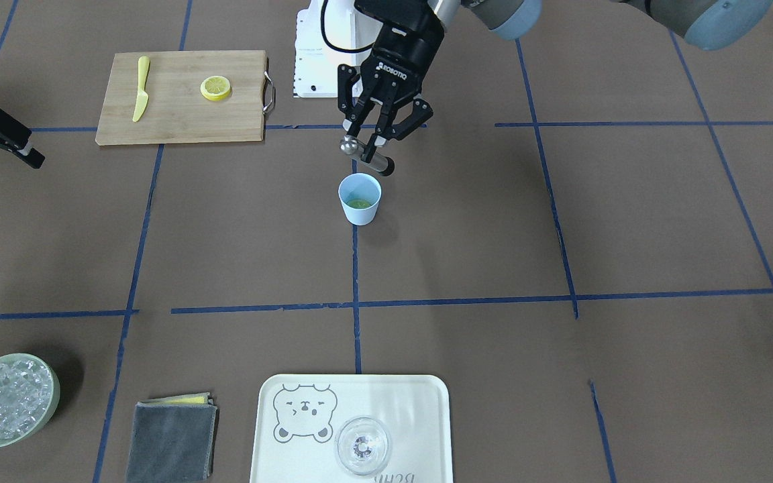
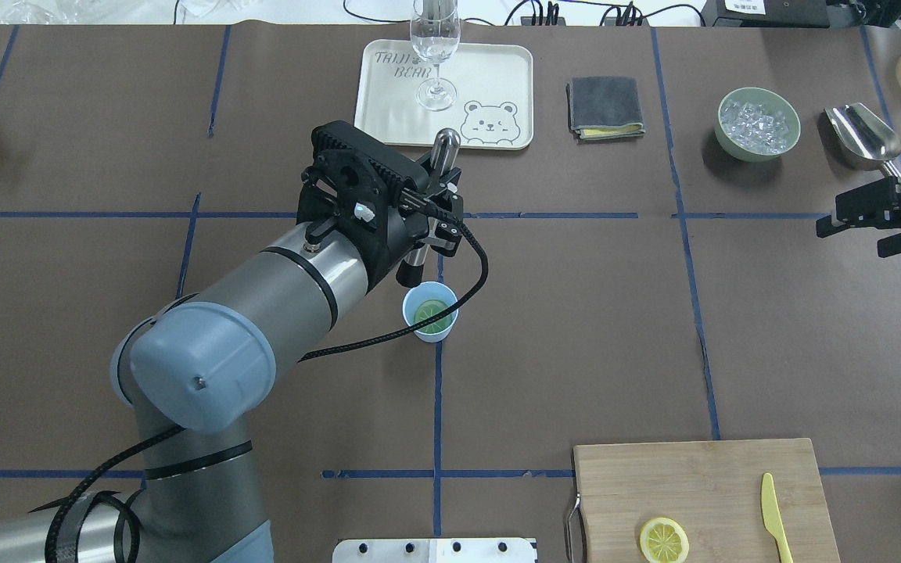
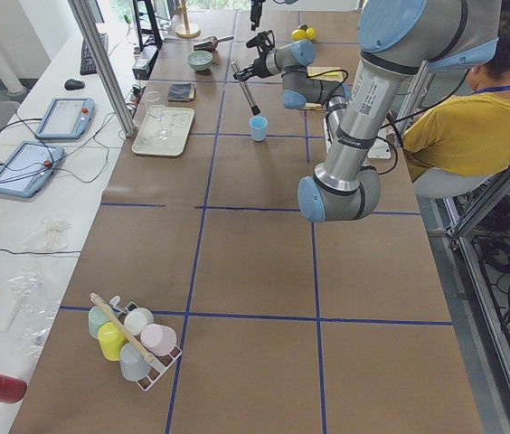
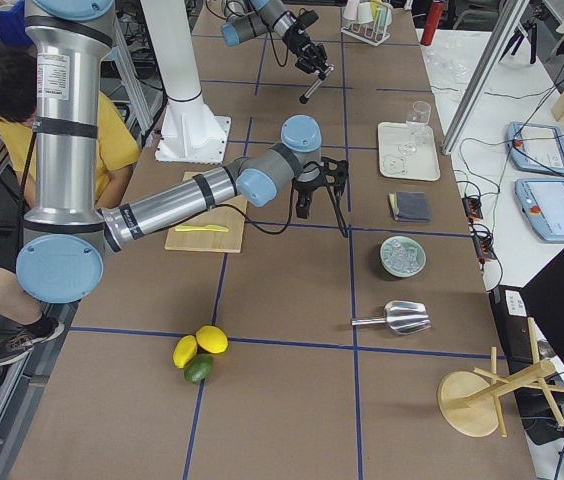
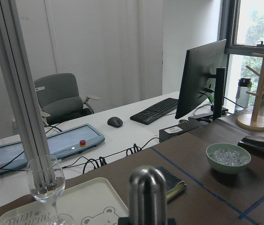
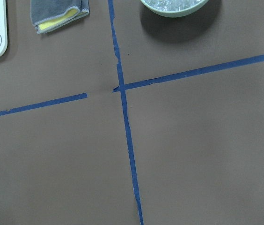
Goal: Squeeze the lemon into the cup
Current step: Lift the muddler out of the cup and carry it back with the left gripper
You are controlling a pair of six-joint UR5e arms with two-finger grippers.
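In the frame's centre, the lemon [image 2: 428,313] in the light cup [image 1: 359,213] is probably soft and slippery. The left hand [image 1: 368,142], clamped on the muddler [image 1: 381,163], should press the lemon's middle.

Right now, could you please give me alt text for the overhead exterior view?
The left gripper grips a metal rod, its lower end by the rim of the light-blue cup, which holds a lemon slice. A second slice and a yellow knife lie on a cutting board.
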